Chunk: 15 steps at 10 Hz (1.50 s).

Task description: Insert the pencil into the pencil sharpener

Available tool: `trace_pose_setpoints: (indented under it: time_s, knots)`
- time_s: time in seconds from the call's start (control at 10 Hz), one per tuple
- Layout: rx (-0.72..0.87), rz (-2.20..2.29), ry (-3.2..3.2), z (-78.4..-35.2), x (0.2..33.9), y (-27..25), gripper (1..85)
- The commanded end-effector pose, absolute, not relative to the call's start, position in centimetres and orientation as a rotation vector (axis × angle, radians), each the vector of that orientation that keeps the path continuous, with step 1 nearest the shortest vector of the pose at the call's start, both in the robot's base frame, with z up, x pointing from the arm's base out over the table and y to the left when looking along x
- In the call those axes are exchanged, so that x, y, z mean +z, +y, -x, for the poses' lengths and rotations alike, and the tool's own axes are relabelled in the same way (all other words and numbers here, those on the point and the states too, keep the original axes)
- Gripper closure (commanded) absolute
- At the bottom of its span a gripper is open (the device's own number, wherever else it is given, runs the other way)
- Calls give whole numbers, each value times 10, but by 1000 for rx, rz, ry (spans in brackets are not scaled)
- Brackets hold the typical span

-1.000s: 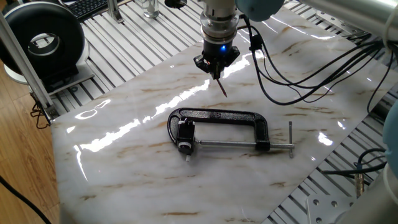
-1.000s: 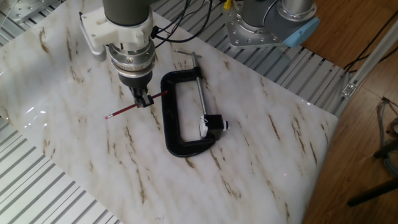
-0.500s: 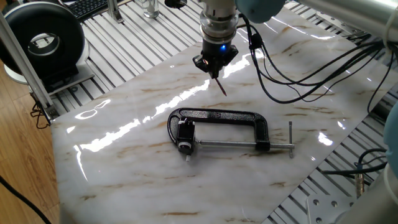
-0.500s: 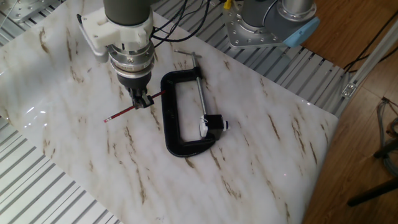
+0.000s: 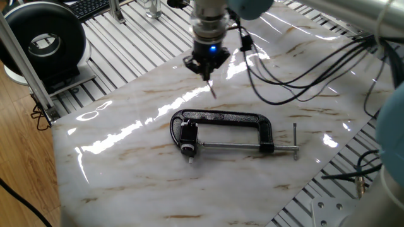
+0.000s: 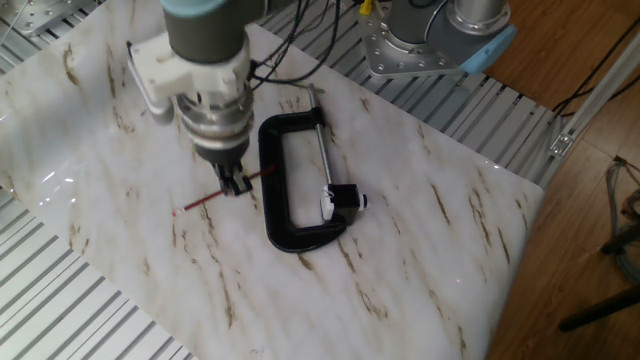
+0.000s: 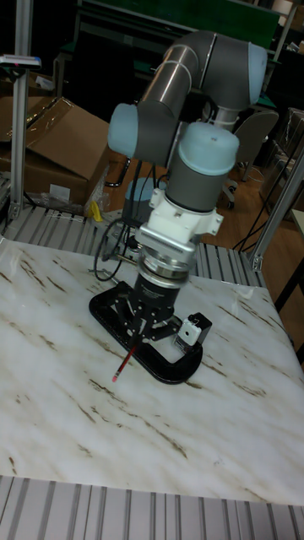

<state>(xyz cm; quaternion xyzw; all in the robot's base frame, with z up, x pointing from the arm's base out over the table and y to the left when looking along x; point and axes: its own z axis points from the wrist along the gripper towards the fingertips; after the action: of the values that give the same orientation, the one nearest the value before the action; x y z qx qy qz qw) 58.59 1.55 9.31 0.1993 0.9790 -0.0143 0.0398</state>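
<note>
Gripping the pencil [image 6: 205, 200] near its middle, the jaws [image 6: 238, 184] are clenched on the thin maroon stick, which angles downward and away from them over the marble worktop [image 6: 420, 250]. In the tall fixed view one tip points toward the worktop well out from the jaws; whether it touches the surface is unclear. The black C-shaped clamp [image 6: 272, 190] lies flat just beside the jaws, its spine nearest them. The pencil sharpener [image 6: 345, 199], a small black block with a pale end, sits at the clamp's far end by the screw rod [image 6: 321, 140], apart from the jaws.
</note>
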Motion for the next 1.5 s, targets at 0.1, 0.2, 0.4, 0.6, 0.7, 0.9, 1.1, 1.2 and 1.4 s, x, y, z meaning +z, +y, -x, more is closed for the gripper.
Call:
trace_pose_setpoints:
  time_s: [0.1,0.2,0.4,0.6,0.7,0.9,1.1,1.2,1.4]
  knots:
    - [-25,-709,2981,-609,90,67,847]
    - [-15,-725,2968,-612,88,78,847]
    - [-1,-714,2963,-613,87,82,847]
    - [-13,-690,2964,-614,88,77,847]
    - [-6,-693,2964,-614,88,79,847]
    - [1,-670,2969,-615,88,80,847]
    - [26,-637,2976,-616,88,84,847]
    - [26,-615,2976,-617,88,84,847]
    - [54,-575,3002,-614,88,90,847]
